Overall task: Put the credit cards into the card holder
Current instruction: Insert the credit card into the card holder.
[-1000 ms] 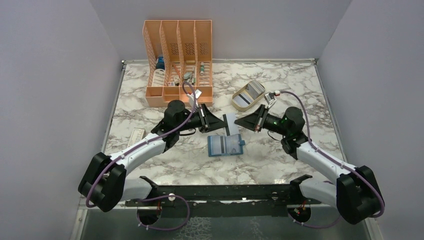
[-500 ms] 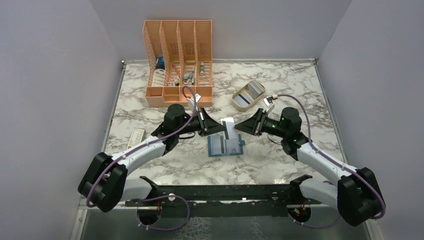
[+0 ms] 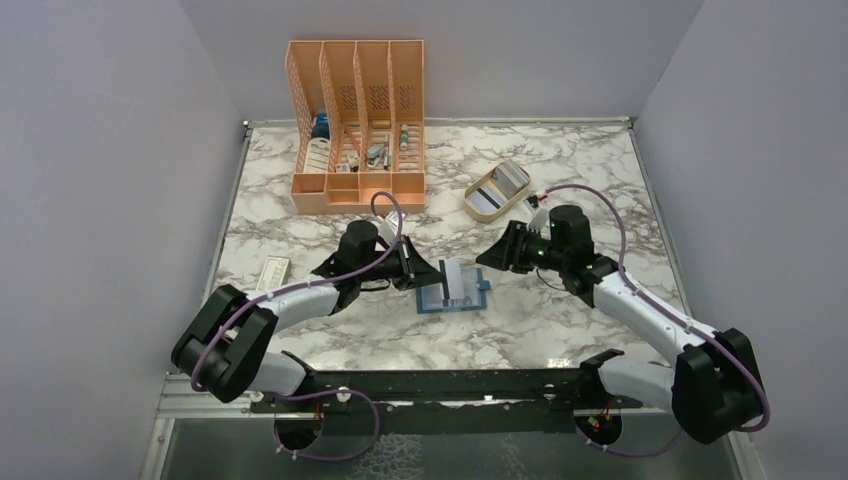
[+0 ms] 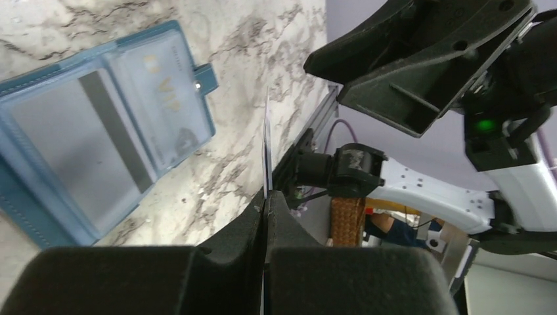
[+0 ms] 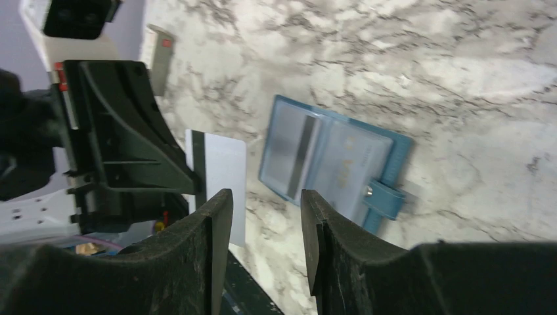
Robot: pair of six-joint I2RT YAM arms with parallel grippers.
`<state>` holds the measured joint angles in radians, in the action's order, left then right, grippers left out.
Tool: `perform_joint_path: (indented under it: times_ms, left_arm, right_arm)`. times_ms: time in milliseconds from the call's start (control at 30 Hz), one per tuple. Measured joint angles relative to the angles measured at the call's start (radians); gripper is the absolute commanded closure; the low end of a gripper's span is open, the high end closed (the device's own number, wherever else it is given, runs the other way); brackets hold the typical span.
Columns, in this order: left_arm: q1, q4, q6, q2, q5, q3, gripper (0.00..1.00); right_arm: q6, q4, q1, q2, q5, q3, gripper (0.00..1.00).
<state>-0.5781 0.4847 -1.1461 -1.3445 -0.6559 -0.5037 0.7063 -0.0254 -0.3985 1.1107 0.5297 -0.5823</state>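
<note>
Teal card holder (image 3: 435,303): you have it lying open and flat near the middle of the table (image 3: 330,330), slots up. Its small tab with the pale stud points toward the right edge.
Cards in the holder: the left wrist view shows you a grey card with a dark stripe (image 4: 85,141) in one half. A pale card lettered VIP (image 4: 167,98) sits in the other half, beside the tab.
Left gripper (image 3: 436,277): your jaws are pressed together on one end of a pale card.
Held card (image 3: 458,278): pale with a dark band along one side, it sticks out from the left jaws over the far part of the open holder. You cannot tell whether it touches the holder.
Right gripper (image 3: 484,260): your jaws stand partly apart with nothing between them. It sits just beside the held card, on its right, facing the left gripper.
Beige tray (image 3: 470,203): toward the far right of the table, behind the right gripper, with striped cards (image 3: 505,180) lying in it.
Orange file rack (image 3: 357,190): at the far edge, left of centre.
Small white-and-red box (image 3: 272,270): flat near the left edge, well apart from the holder.
</note>
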Motion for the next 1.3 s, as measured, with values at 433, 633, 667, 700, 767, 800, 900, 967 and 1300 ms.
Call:
perform_joint_path:
  times_ms: [433, 633, 667, 700, 767, 800, 900, 967, 1300]
  left_arm:
    - [0.0, -0.23, 0.201, -0.159, -0.001, -0.107, 1.0]
    - [0.0, -0.289, 0.259, -0.192, -0.001, -0.151, 1.0]
    - [0.0, -0.294, 0.264, -0.2, -0.001, -0.155, 1.0]
    - [0.0, -0.296, 0.268, -0.208, -0.001, -0.157, 1.0]
    - [0.0, -0.304, 0.275, -0.227, -0.001, -0.16, 1.0]
    - [0.0, -0.311, 0.279, -0.236, -0.002, -0.163, 1.0]
    - [0.0, -0.338, 0.293, -0.261, -0.003, -0.174, 1.0]
    - [0.0, -0.344, 0.3, -0.274, -0.003, -0.178, 1.0]
    - [0.0, -0.352, 0.315, -0.314, -0.011, -0.208, 1.0]
  right_arm:
    - [-0.203, -0.163, -0.009, 0.257, -0.096, -0.084, 0.57]
    - [-0.233, -0.175, -0.053, 0.343, -0.125, -0.141, 0.57]
    - [-0.24, -0.181, -0.063, 0.361, -0.133, -0.157, 0.57]
    - [-0.245, -0.187, -0.076, 0.382, -0.146, -0.174, 0.57]
    - [-0.254, -0.195, -0.091, 0.407, -0.17, -0.191, 0.58]
    - [-0.26, -0.203, -0.1, 0.417, -0.186, -0.198, 0.58]
    - [-0.269, -0.217, -0.115, 0.43, -0.227, -0.2, 0.6]
    - [-0.274, -0.218, -0.119, 0.442, -0.248, -0.2, 0.63]
    - [-0.281, -0.213, -0.143, 0.473, -0.286, -0.2, 0.73]
